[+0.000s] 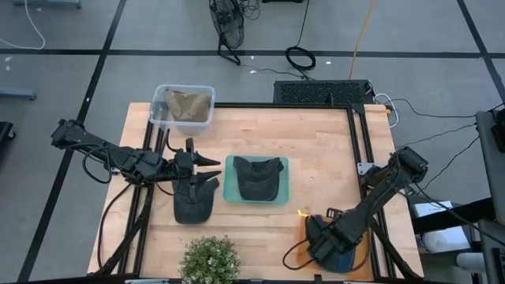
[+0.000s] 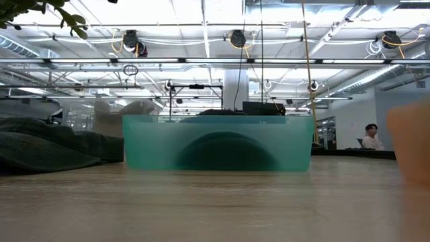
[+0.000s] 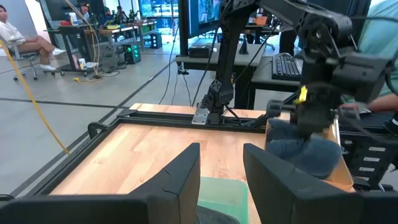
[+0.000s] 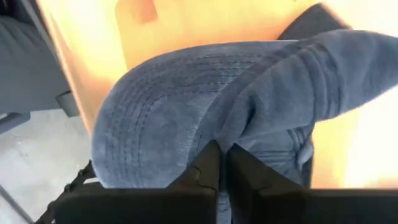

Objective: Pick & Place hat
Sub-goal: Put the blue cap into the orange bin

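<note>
Four hats (image 1: 194, 201), one green tray (image 1: 230, 180)

A grey floor (image 1: 158, 31) with dark lines is surrounding the wooden desk (image 1: 323, 150). Black and yellow cables (image 1: 359, 31) are lying on it behind the desk, near a black grille (image 1: 319, 92). Above, white ceiling beams (image 2: 201, 62) are running across the room and round lamps (image 2: 238, 38) are hanging from them. Far behind, a person (image 2: 370, 137) is sitting at the right side. Another person (image 3: 22, 42) is sitting on a chair near work benches (image 3: 121, 37) with screens.
</note>
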Robot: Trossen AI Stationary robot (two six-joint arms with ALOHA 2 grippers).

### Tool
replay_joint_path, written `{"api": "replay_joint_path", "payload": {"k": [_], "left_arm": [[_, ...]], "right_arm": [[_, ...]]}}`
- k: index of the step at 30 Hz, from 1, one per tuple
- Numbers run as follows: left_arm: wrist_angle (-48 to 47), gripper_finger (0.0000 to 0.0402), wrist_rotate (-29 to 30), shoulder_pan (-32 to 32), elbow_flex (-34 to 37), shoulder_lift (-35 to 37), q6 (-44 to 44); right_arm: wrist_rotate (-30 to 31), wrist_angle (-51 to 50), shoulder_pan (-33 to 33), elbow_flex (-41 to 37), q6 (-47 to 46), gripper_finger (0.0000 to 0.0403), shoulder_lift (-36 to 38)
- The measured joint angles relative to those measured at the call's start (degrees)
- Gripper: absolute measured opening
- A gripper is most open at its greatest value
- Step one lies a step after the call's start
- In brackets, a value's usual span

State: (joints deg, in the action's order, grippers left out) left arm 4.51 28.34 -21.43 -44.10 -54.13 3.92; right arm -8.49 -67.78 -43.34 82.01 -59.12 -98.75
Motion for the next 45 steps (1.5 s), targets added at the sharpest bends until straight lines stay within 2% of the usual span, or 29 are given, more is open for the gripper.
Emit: {"api": "replay_joint_path", "payload": {"k": [7, 9, 15, 21, 29, 38, 45], "left_arm": [[0.0, 0.0131, 0.02, 0.01, 0.0, 0.0, 0.0], [0.0, 0.0131, 0.02, 0.01, 0.0, 0.0, -0.02], [0.0, 0.0131, 0.02, 0.0, -0.02, 0.0, -0.02], [0.0, 0.0131, 0.03, 0.01, -0.02, 0.0, -0.04], [0.0, 0.0131, 0.04, 0.0, -0.02, 0.0, -0.13], [0.0, 0.0131, 0.07, 0.02, -0.02, 0.02, -0.11], [0.0, 0.0131, 0.07, 0.02, -0.02, 0.01, -0.08]], "right_arm": [[7.4, 3.14, -2.3, 0.09, -0.66, 0.001, 5.69], [6.61, 4.84, -2.92, 0.09, -2.84, 0.0003, 6.38], [-2.24, 10.68, -3.29, -3.04, -10.24, 0.0003, 6.4], [-1.99, 15.38, -2.43, -9.32, -9.44, 0.0007, 6.39], [-1.78, 20.23, 0.3, -15.29, -7.73, 0.0048, 6.37], [-0.82, 19.45, 2.31, -16.26, -9.18, 0.0094, 8.02], [-5.17, 20.67, 2.34, -16.28, -11.06, 0.0112, 12.63]]}}
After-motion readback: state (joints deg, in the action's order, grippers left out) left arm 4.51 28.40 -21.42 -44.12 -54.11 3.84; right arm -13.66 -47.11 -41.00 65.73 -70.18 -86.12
